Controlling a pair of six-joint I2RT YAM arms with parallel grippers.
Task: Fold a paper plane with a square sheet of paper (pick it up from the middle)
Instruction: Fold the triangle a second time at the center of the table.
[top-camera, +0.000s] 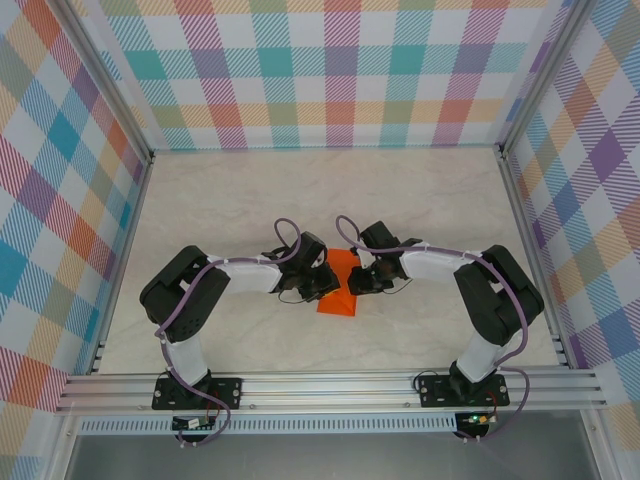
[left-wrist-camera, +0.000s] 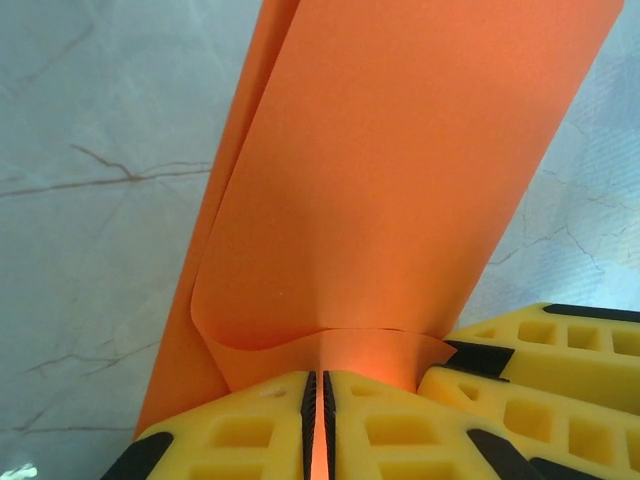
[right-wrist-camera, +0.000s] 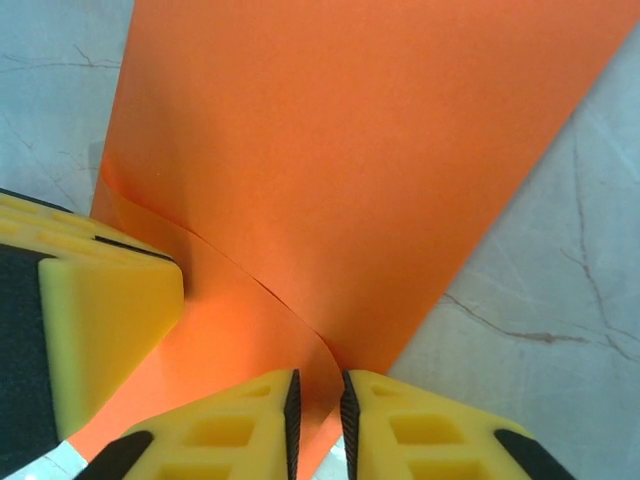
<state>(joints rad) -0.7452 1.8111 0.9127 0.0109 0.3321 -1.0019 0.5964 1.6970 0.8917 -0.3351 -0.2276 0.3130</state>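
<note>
The bright orange sheet of paper (top-camera: 342, 270) lies folded over on itself in the middle of the table, between my two grippers. In the left wrist view the sheet (left-wrist-camera: 400, 180) rises in two curved layers, and my left gripper (left-wrist-camera: 317, 425) is shut on its near edge, with orange showing in the thin slit between the pads. My right gripper (right-wrist-camera: 320, 425) stands narrowly open around the sheet's (right-wrist-camera: 340, 150) curled lower edge, which passes through the gap. From above, the left gripper (top-camera: 320, 288) and right gripper (top-camera: 357, 282) face each other across the paper.
The marble tabletop (top-camera: 300, 190) stretches bare behind the arms, walled in by checked panels (top-camera: 330, 70) and aluminium rails (top-camera: 330, 385). The other arm's yellow fingers (left-wrist-camera: 545, 345) crowd the right of the left wrist view; the left arm's yellow finger (right-wrist-camera: 100, 320) sits close in the right wrist view.
</note>
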